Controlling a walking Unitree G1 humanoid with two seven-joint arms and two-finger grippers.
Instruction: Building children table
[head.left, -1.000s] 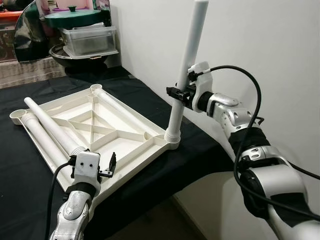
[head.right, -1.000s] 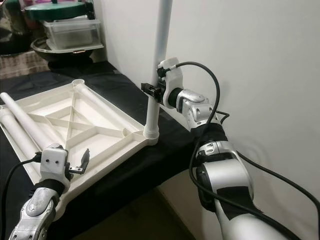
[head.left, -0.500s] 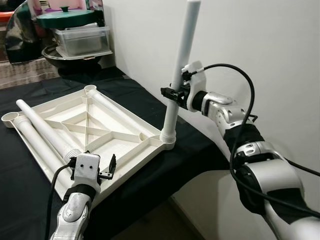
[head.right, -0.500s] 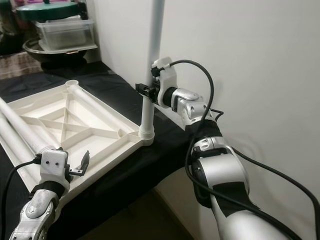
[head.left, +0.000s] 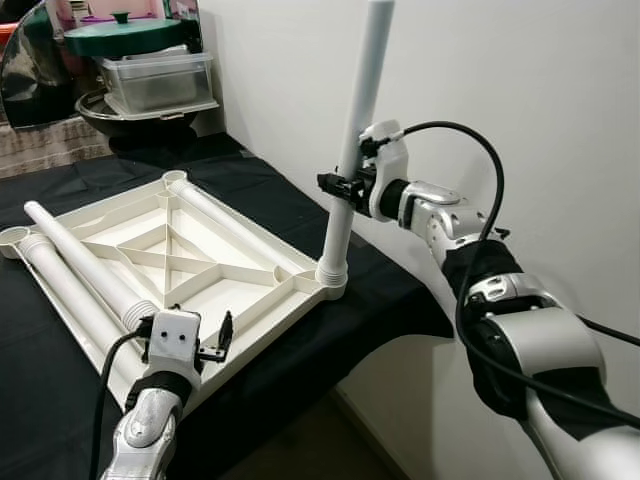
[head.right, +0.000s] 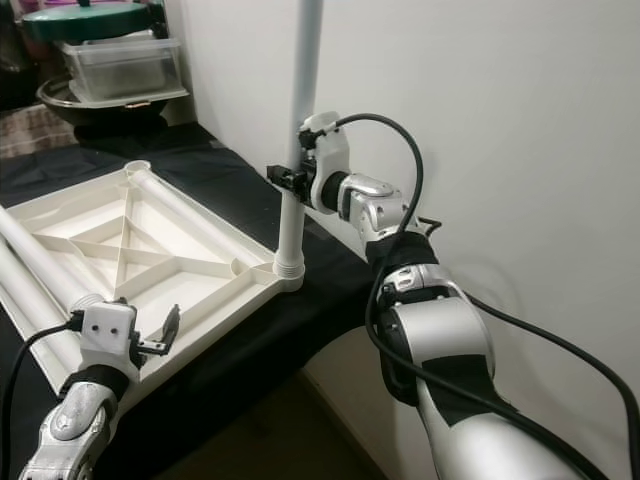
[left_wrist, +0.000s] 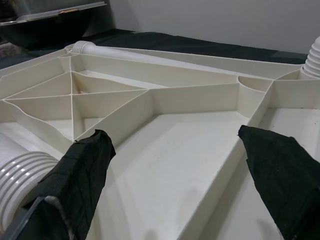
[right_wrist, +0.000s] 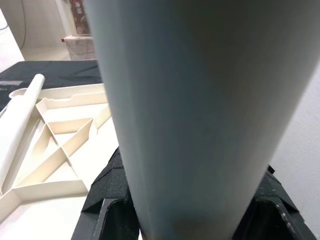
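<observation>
A white plastic tabletop (head.left: 230, 255) lies upside down, ribs up, on a black-covered table (head.left: 300, 190). A white leg (head.left: 355, 130) stands upright in its right near corner socket (head.left: 331, 278). My right gripper (head.left: 340, 187) is shut on this leg about halfway up; the leg (right_wrist: 195, 110) looms close in the right wrist view. Two loose legs (head.left: 85, 262) lie along the tabletop's left side. Another leg (head.left: 230, 215) lies along the far right rim. My left gripper (head.left: 215, 340) hovers open over the tabletop's near edge, its fingers (left_wrist: 80, 170) spread above the ribs.
A clear plastic box (head.left: 155, 80) on a dark round tray (head.left: 120, 110) stands at the back of the table against the white wall (head.left: 500, 80). The table's right edge drops off just beyond the standing leg.
The camera has shifted, sliding the scene left. The right gripper still holds the upright leg, which stands a little straighter in its socket. The left gripper has kept its place.
</observation>
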